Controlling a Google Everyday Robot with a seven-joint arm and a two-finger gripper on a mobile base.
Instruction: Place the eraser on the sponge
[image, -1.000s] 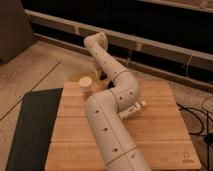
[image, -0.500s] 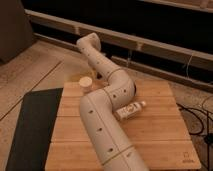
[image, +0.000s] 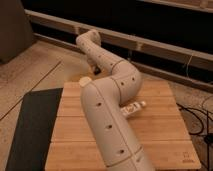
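one beige robot arm (image: 107, 125) bends over the wooden table (image: 165, 135). since half a second ago its elbow has shifted slightly toward the table's far edge. the gripper (image: 92, 66) hangs just beyond that far edge; whether it is spread or closed cannot be told. the eraser and the sponge cannot be made out. one white bottle (image: 133, 107) and one round cream disc (image: 85, 80) on the table are unmoved.
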